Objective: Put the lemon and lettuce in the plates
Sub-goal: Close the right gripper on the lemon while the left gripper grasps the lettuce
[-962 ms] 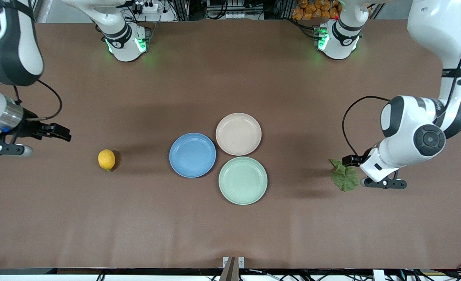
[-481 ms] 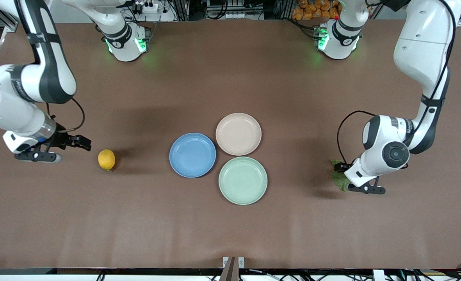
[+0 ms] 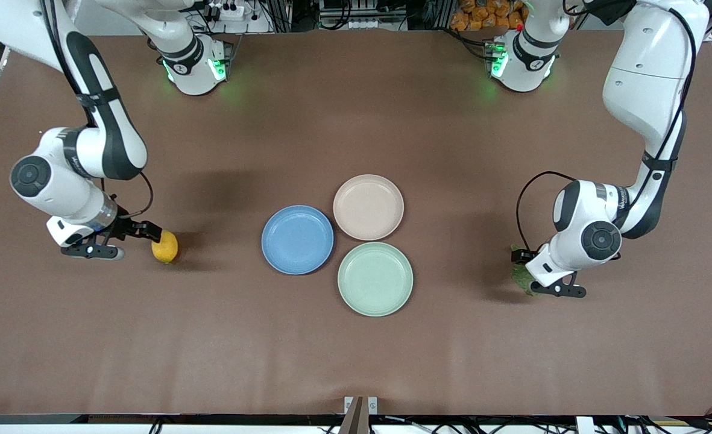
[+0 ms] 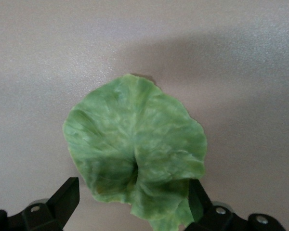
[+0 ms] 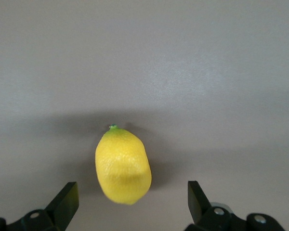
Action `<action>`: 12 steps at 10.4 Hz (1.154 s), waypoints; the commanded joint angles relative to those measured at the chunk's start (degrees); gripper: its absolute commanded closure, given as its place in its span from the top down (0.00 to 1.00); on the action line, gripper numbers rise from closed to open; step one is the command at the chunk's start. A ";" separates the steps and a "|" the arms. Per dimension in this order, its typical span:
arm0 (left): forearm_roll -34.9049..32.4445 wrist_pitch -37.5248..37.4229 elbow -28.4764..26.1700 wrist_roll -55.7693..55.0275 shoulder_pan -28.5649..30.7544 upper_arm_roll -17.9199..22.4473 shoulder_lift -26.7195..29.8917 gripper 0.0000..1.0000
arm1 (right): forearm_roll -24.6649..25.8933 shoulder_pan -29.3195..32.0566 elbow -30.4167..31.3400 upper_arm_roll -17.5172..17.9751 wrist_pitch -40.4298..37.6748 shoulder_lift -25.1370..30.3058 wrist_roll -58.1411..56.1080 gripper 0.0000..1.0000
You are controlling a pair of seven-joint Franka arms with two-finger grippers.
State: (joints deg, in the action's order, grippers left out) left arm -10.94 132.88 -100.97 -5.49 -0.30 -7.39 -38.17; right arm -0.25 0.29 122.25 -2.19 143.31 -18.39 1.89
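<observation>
The lemon [image 3: 164, 247] lies on the brown table toward the right arm's end. My right gripper [image 3: 92, 251] is low beside it and open. In the right wrist view the lemon [image 5: 123, 165] sits just ahead of the open right gripper [image 5: 131, 203], touching neither finger. The lettuce [image 3: 521, 278] lies toward the left arm's end, mostly hidden under my left gripper [image 3: 557, 291]. In the left wrist view the leaf [image 4: 135, 154] spreads flat, and the open left gripper [image 4: 132, 201] straddles its edge. The blue plate [image 3: 297, 239] and beige-pink plate [image 3: 368, 207] stand empty mid-table.
A pale mint-green plate [image 3: 375, 278] touches the beige-pink plate, nearer the front camera. Bare brown table lies between the plates and each gripper. The arm bases stand along the table's back edge.
Both arms have come down and in. The right gripper has moved up to the lemon. The left gripper has moved over the lettuce and now covers most of it.
</observation>
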 commanded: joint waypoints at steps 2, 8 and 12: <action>-1.54 1.25 -1.16 0.05 0.39 -0.26 0.29 1.00 | -0.19 -0.46 1.67 0.26 5.38 -3.31 0.74 1.00; -1.28 3.00 -1.07 0.05 0.83 -0.26 0.03 0.00 | -0.19 -1.78 2.64 0.26 15.25 -9.91 1.71 0.71; -0.06 3.09 -0.63 -1.52 0.57 -0.35 0.63 0.00 | -0.19 -2.57 0.89 0.78 12.54 -8.68 6.36 0.17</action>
State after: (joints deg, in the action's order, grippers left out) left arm -10.93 134.90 -101.31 -5.77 -0.02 -7.87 -38.30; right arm -0.26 -1.77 123.96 -1.79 157.89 -28.28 5.84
